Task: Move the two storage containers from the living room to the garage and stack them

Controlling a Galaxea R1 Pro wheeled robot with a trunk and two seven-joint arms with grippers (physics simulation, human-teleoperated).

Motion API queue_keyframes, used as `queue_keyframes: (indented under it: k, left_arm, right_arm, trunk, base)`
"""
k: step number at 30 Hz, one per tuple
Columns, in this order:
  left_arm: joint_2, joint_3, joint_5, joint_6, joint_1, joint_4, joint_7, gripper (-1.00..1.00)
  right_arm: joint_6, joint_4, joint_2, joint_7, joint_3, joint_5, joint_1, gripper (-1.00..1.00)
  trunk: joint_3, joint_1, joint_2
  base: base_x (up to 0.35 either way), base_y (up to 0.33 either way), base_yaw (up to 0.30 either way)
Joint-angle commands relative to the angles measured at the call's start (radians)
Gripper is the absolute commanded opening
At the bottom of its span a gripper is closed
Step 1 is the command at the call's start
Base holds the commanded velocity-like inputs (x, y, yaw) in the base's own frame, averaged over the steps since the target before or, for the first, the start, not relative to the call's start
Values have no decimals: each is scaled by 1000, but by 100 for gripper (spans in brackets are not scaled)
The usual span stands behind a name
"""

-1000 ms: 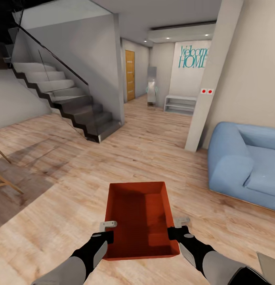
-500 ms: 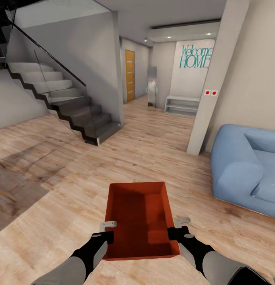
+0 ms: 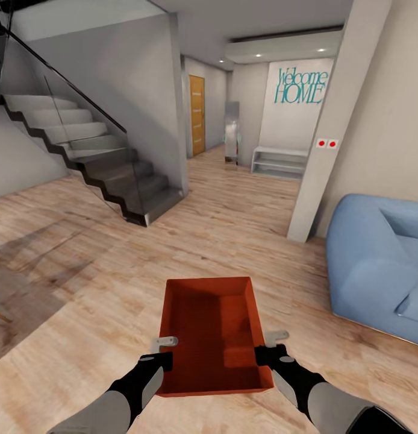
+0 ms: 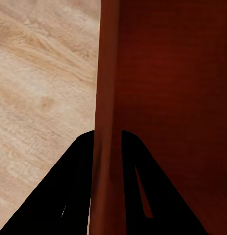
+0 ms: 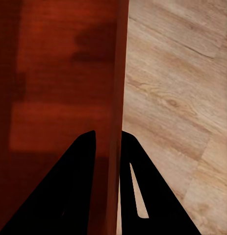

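I hold one orange-red storage container (image 3: 212, 334) level in front of me, above the light wood-plank floor (image 3: 82, 337) of the living room. My left gripper (image 3: 162, 360) is shut on its left wall near the close corner. My right gripper (image 3: 263, 355) is shut on its right wall. In the left wrist view the container wall (image 4: 104, 122) runs between the two dark fingers (image 4: 69, 196). The right wrist view shows the same: the wall (image 5: 118, 98) sits pinched between the fingers (image 5: 79, 186). The container is empty.
A blue sofa (image 3: 377, 265) stands at the right. A pale pillar (image 3: 329, 132) rises beside it. A glass-railed staircase (image 3: 94, 163) is at the left. Ahead, a hallway leads to a wooden door (image 3: 197, 114), a white bench (image 3: 280, 161) and a "Welcome HOME" wall.
The whole view has shifted: staircase has slid left and the sofa and pillar right and lower, so the camera has moved forward. The container and both grippers keep their places in the picture.
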Motion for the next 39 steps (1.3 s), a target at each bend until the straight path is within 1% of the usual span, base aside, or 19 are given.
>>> queue_keyframes:
  k: [1,39]
  left_arm:
    - [22,-9,-22,7,0,-5,9,-100]
    - [21,-9,-22,8,0,-5,9,-100]
  right_arm:
    - [-5,5,-4,-10,-8,-14,-1,-100]
    - [-5,5,-1,-10,-8,-14,-1,-100]
  trunk:
    - [-1,1,-1]
    - [-1,1,-1]
  base:
    - [323,0,0]
    - [323,0,0]
